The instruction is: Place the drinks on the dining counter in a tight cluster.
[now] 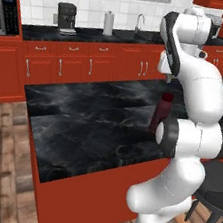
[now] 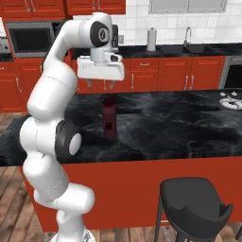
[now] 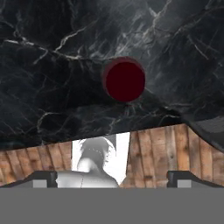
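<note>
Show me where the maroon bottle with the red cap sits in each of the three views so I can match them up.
Left base view: maroon bottle right of centre, upright on the dining counter, partly hidden by the arm.
Right base view: maroon bottle left of centre, upright, below the open gripper.
Hand view: red cap seen from above, just above centre.
Shared landmark: the dining counter's white-veined black marble.

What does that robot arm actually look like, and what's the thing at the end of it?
The arm is made of smooth, rounded, glossy white segments linked by dark grey to black joint rings, with round dark caps at the joints. No loose cables show. At its end sits a flat, boxy white hand, the gripper, carrying two small dark fingers. In the hand view those finger tips look like dark, squared blocks.
</note>
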Motion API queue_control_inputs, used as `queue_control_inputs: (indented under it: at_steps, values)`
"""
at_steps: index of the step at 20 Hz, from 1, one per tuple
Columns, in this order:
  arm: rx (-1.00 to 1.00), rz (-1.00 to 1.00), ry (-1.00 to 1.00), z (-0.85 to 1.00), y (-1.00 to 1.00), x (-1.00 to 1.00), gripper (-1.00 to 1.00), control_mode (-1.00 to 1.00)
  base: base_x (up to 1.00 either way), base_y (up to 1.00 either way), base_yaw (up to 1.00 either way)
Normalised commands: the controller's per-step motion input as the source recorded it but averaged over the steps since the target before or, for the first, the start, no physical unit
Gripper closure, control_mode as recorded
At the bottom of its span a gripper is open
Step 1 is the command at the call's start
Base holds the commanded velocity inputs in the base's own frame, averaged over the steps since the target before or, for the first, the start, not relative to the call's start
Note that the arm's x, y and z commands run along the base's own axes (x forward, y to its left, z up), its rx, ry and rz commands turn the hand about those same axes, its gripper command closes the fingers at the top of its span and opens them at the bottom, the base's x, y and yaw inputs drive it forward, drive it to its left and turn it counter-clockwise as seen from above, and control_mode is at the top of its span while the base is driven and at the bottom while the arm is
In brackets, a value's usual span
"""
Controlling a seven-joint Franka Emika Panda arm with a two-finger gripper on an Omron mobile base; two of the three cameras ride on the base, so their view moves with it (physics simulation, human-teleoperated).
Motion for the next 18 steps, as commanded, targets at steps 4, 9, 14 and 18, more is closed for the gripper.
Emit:
queue_control_inputs:
  at_steps: [4,9,14,18]
  values:
    - [0.00,-0.11,-0.21,-0.33,0.34,-1.00,-1.00,-1.00,0.00,0.00,0.00]
    - [0.00,-0.13,-0.23,-0.53,0.48,-0.90,-1.00,-1.00,0.00,0.00,0.00]
    - [-0.01,-0.09,-0.08,0.16,0.31,-0.94,-1.00,-1.00,0.00,0.00,0.00]
    - [-0.01,-0.02,0.00,0.18,0.09,-0.62,-1.00,-1.00,0.00,0.00,0.00]
